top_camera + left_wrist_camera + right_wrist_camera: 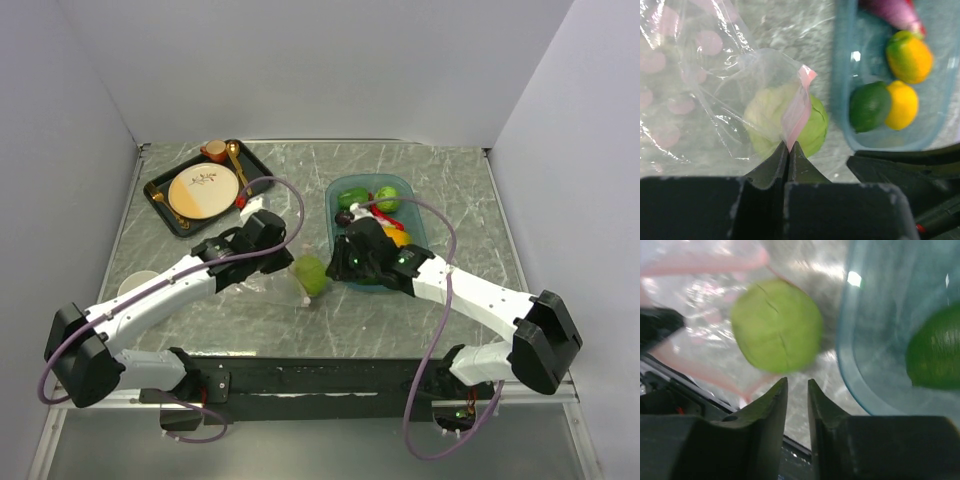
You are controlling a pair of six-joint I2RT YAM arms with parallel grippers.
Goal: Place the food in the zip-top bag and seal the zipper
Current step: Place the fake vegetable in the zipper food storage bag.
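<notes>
Table [470,190], bag [700,115] just beside tub [841,90]

One bag [700,65] — one tub [841,100] — one plate [204,190]

Soft, even overhead light fills the top view, leaving pale glare on the grey marbled table [470,200] and faint shadows. The left wrist view is fairly sharp, with white glints on the clear crinkly plastic bag [695,65] at upper left. The right wrist view is smeared, the round pale green toy fruit [776,325] at centre soft-edged.
</notes>
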